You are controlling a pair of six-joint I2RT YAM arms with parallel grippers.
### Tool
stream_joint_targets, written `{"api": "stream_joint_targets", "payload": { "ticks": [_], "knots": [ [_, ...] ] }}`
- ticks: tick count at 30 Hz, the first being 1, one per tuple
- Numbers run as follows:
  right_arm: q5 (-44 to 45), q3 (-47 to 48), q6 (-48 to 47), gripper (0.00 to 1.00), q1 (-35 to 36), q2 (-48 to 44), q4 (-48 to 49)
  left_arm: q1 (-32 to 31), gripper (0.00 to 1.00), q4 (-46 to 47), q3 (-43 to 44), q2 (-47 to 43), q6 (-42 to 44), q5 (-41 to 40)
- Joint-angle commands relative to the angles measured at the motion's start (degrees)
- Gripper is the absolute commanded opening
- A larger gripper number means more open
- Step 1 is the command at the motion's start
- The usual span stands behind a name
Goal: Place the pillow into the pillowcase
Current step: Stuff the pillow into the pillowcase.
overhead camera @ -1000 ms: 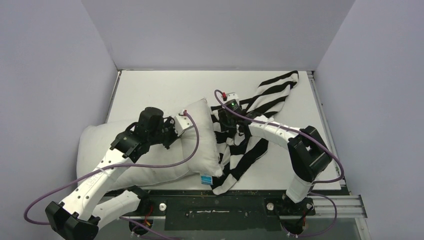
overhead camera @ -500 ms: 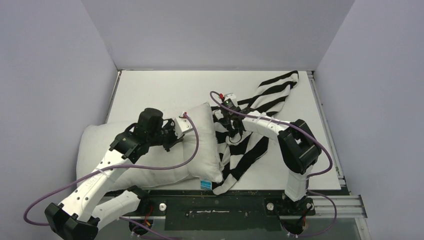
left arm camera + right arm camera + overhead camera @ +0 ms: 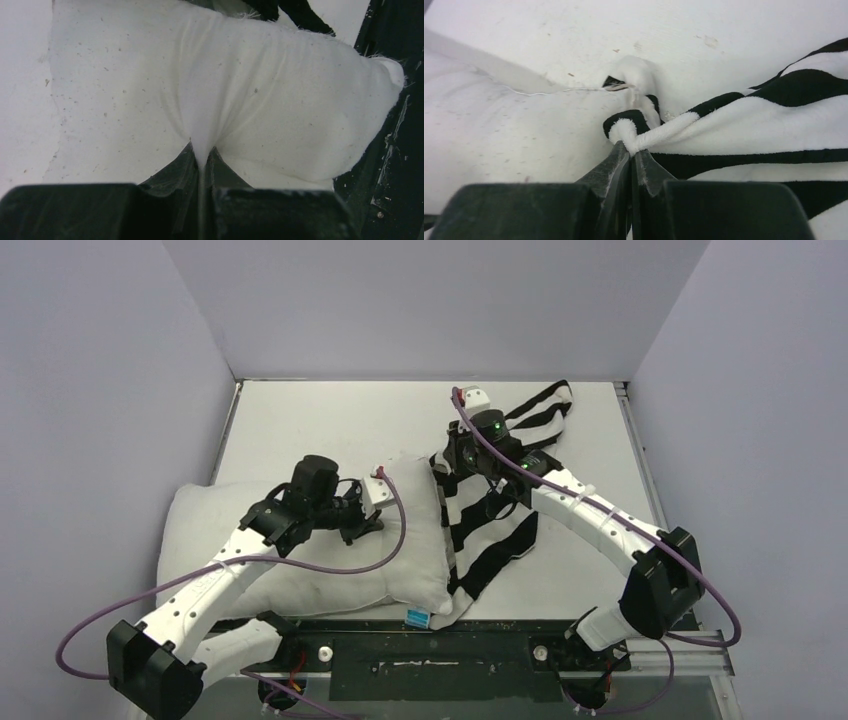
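On the table, in the top view, the pillow is seen lying toward 8 o'clock. Its long right edge touches the pillowcase, which is strung from the near edge at 6 o'clock up toward 1 o'clock. The left gripper is set down on the pillow's upper face near its right end. The right gripper is placed at the striped cloth's edge, just beside the pillow's far corner.

In the left wrist view, the jaws are seen clenched on a thin ridge of the pillow's cover, from which creases fan toward 12 o'clock. The pillow is judged plump, light and yielding. A pinch of cover alone may stretch or slip, so a deeper bite at a corner or seam would be preferred for pushing it in.

In the right wrist view, the jaws are seen pinched tight on a bunched hem of the pillowcase. The stripes run off toward 3 o'clock and the pillow lies toward 9 o'clock. The cloth is judged thin, limp and plush, so it is expected to sag and fold rather than hold a mouth open. Only one layer should be taken at the opening; whether one layer or both are caught cannot be told.
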Motion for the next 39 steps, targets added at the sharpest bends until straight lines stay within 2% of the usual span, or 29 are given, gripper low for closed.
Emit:
{"api": "stream_joint_targets", "payload": {
  "ticks": [1,5,13,18,25,29,32,35,39],
  "knots": [
    [-12.17,-2.41,-1.07,0.00,-1.00,-3.02,6.93,-0.15,0.00,11.88,-2.53,-1.31,-1.63,9.54],
    [-16.89,-3.79,-1.12,0.00,-1.43,-5.21,8.11,-0.15,0.00,13.36,-3.03,0.99,0.32,10.72],
    [-11.85,-4.93,1.62,0.00,-5.82,-6.84,7.27,-1.47,0.00,8.03,-1.61,-0.81,3.80,18.06],
    [-11.87,-4.50,2.26,0.00,-7.13,-6.91,7.87,-5.27,0.00,3.47,-0.84,-3.19,5.67,17.40],
    [-13.10,-3.56,1.93,0.00,-7.38,-6.46,7.17,-7.01,0.00,3.67,-1.24,-4.42,5.85,15.65],
    [-15.92,-3.92,2.01,0.00,-7.40,-7.31,6.91,-6.93,0.00,8.09,-2.23,-3.70,3.65,6.67],
    [-21.72,-4.42,2.38,0.00,-7.40,-7.85,6.79,-6.73,0.00,16.60,-4.17,-2.18,0.08,-0.94],
    [-30.49,-5.67,3.06,0.00,-7.44,-8.01,8.14,-6.34,0.00,25.38,-5.56,0.77,-2.41,-3.99],
    [-36.17,-5.17,3.87,0.00,-7.29,-6.97,8.77,-5.33,0.00,33.39,-5.34,3.88,-4.05,-5.45]
  ]
}}
